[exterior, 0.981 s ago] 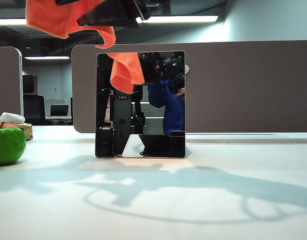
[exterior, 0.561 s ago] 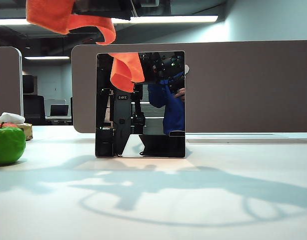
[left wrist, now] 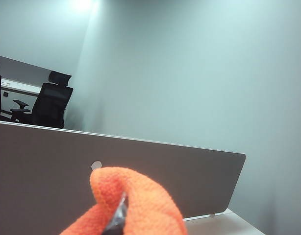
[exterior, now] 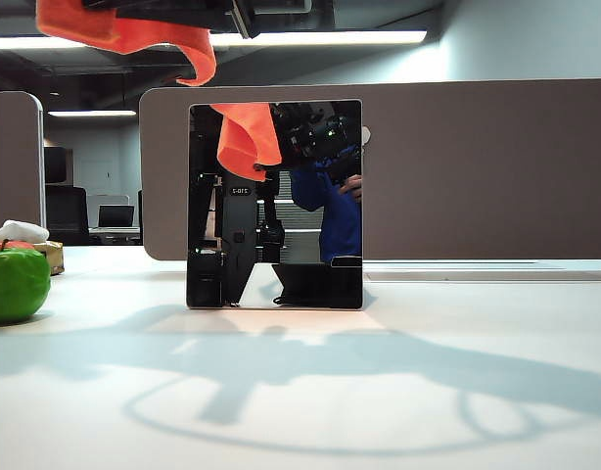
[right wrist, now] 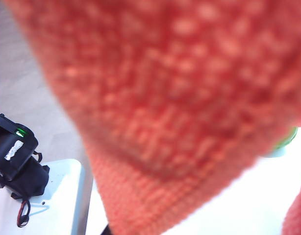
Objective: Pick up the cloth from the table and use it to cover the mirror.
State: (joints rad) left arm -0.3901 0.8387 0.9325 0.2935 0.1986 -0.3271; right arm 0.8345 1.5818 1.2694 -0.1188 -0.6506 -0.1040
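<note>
Big white table [exterior: 398,392], smooth and plain, with dark arm shadows across it. Behind it, a long grey wall panel [exterior: 477,166]. On the table, a square mirror [exterior: 275,204] standing up straight, not covered, with the orange cloth showing in its dark glass.

High up at the top of the outside view, above the mirror and a bit toward the left: the orange cloth [exterior: 124,34], fuzzy, off the table, hanging in folds from dark arm parts. Same cloth bunched up close in the left wrist view [left wrist: 133,205], and blurry, filling most of the right wrist view [right wrist: 180,98].

Left claw [left wrist: 116,223] closed tight on the cloth, mostly hidden inside the orange folds. Right claw hidden behind the cloth, closed; cannot tell whether on the cloth or not.

Far left on the table, a green bell pepper, well apart from the mirror. Just behind the bell pepper, a small white rag [exterior: 17,232].
</note>
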